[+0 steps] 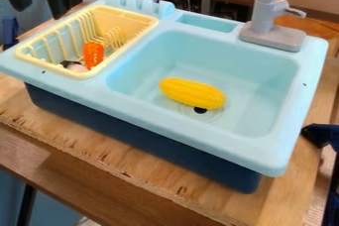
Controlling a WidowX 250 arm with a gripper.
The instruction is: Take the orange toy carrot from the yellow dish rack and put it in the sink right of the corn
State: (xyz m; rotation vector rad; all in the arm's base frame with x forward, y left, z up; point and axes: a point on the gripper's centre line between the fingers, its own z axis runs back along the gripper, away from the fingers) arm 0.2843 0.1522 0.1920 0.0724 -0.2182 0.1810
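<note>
Orange toy piece lies in rack beside basin, end effector nearby

The end effector (40, 13) hangs at upper left in the camera view, beyond the rack side of the basin (245, 103), spread wide with a gap between its dark fingers and nothing held. The orange toy piece (93, 54) is below it and somewhat to its right in the view, on the same side of the basin as the lone arm. Not far from the end effector, the piece rests within a yellow rack (129, 14) set beside the basin's left side, as the camera sees it. Its long axis runs nearly up and down the view, with one end toward the rack's near edge; whether it stands or leans cannot be told. Just beside its lower end, still left of the basin, sits a pale-and-dark piece (73, 66), partly hidden by the rack.

Farther out, a yellow toy corn cob (192, 93) lies on the basin's floor, partly over the drain hole (200, 110), its long axis slanting from upper left to lower right. A gray faucet (265, 17) rises behind the basin, and a wooden surface (159, 188) carries it all.
</note>
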